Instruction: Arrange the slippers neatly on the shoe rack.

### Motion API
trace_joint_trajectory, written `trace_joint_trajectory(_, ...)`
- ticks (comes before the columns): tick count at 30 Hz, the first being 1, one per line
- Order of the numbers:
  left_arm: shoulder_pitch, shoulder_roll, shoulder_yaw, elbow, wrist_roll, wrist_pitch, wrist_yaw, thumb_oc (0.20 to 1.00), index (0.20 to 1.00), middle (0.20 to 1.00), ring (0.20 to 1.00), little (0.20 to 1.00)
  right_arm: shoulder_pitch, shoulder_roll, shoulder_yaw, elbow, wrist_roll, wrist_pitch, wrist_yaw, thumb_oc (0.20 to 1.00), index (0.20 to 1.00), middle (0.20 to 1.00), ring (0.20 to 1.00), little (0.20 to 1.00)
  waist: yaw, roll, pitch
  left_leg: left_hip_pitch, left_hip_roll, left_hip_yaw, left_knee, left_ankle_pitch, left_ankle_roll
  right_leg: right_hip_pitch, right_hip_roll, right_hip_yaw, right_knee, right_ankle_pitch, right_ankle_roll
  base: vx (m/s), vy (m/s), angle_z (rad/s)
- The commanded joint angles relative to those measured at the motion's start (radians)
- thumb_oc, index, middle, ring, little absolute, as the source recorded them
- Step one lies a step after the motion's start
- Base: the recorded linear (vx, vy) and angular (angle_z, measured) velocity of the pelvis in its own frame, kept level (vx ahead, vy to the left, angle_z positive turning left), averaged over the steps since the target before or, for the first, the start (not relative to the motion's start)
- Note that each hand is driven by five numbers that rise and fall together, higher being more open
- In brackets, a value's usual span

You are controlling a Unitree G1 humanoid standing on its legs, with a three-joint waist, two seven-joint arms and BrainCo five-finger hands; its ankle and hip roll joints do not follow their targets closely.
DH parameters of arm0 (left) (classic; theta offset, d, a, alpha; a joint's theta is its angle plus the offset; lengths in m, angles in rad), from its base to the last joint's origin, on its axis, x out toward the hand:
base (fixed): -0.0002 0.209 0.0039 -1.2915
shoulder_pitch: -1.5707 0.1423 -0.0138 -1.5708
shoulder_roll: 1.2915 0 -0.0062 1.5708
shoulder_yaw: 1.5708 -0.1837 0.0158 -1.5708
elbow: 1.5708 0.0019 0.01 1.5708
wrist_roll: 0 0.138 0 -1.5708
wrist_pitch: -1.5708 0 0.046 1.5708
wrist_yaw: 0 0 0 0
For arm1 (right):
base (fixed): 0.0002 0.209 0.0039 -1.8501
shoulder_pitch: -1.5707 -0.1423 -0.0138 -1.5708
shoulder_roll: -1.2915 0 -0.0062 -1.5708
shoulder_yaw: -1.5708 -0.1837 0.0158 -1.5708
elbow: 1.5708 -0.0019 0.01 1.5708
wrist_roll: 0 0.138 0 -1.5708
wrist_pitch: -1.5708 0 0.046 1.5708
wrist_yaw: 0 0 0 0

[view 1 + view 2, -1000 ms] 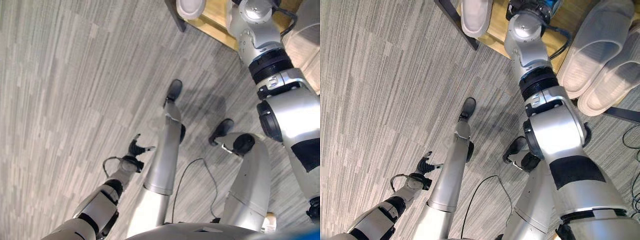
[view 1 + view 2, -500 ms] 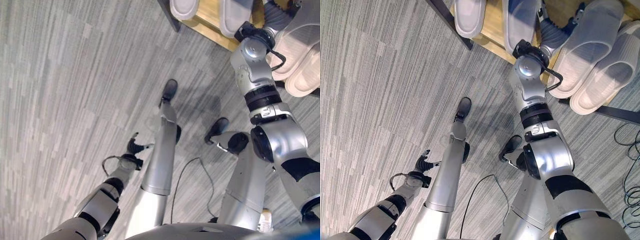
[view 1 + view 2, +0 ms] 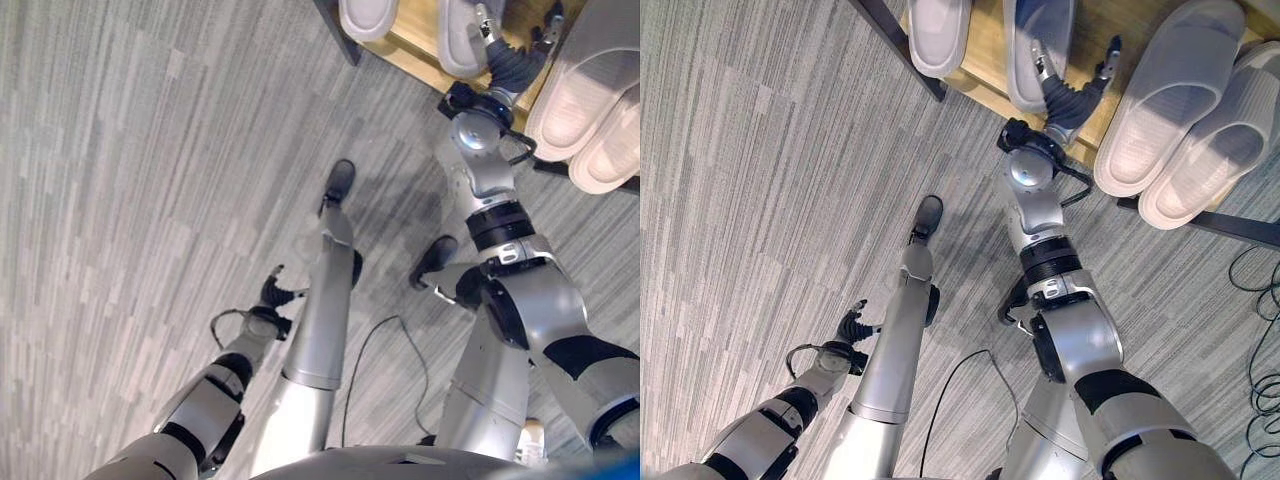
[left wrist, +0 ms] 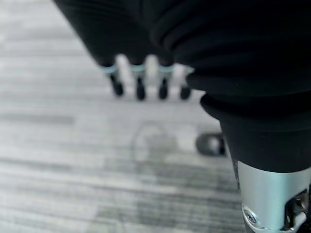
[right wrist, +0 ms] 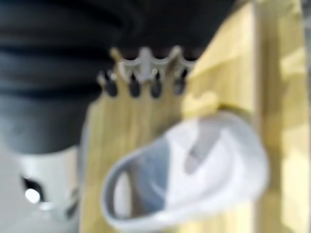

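Right hand [image 3: 1068, 92] reaches out over the wooden rack [image 3: 985, 60], fingers spread and released, holding nothing. It hovers just beside the grey slipper [image 3: 1038, 45] lying on the shelf; from the head views you cannot tell whether a fingertip touches it. The right wrist view shows the same slipper [image 5: 194, 170] below straight fingers [image 5: 133, 86], apart from them.

A second grey slipper [image 3: 938, 32] sits on the rack to the left, by the dark leg. A pale pair [image 3: 1185, 110] lies side by side at the right, overlapping the rack edge.

Left hand [image 3: 275, 293] hangs low over the carpet, well apart from the rack, fingers relaxed and empty.

Handling, as judgement:
- Slipper looks like moulded foam: light, soft, springy. It should slide readily on smooth wood.
- Not fragile; a firm squeeze should do no harm.
- The strap arch is the natural hold: fingers under the band, thumb on top.
- Or pinch the sole edge at the heel.
- A plain push with straight fingers may be enough to square it beside its mate.
- Watch for it skidding or twisting when nudged off-centre.
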Motion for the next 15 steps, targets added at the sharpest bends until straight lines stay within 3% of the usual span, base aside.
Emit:
trace_joint_trajectory(1,-0.024,0.019,0.068,0.094,0.034,0.017,0.016,1.0,1.0,1.0,1.0,1.0,-0.065,0.022,0.026,-0.042,-0.009,-0.056,0.026,1.0,1.0,1.0,1.0,1.0,-0.017,-0.021,0.048,-0.021,0.002,0.051,0.081,-0.155,0.04,0.068,0.089,0.15,-0.141,0.054,0.141,0.0,0.0,0.0)
trace_joint_trajectory(15,-0.026,0.033,0.076,0.107,0.067,0.033,0.037,1.0,1.0,1.0,1.0,1.0,-0.049,0.057,0.075,0.0,0.044,-0.072,0.066,1.0,1.0,1.0,1.0,1.0,-0.01,-0.025,0.052,-0.021,0.005,0.041,0.082,-0.152,0.035,0.06,0.087,0.151,-0.13,0.051,0.144,0.0,0.0,0.0)
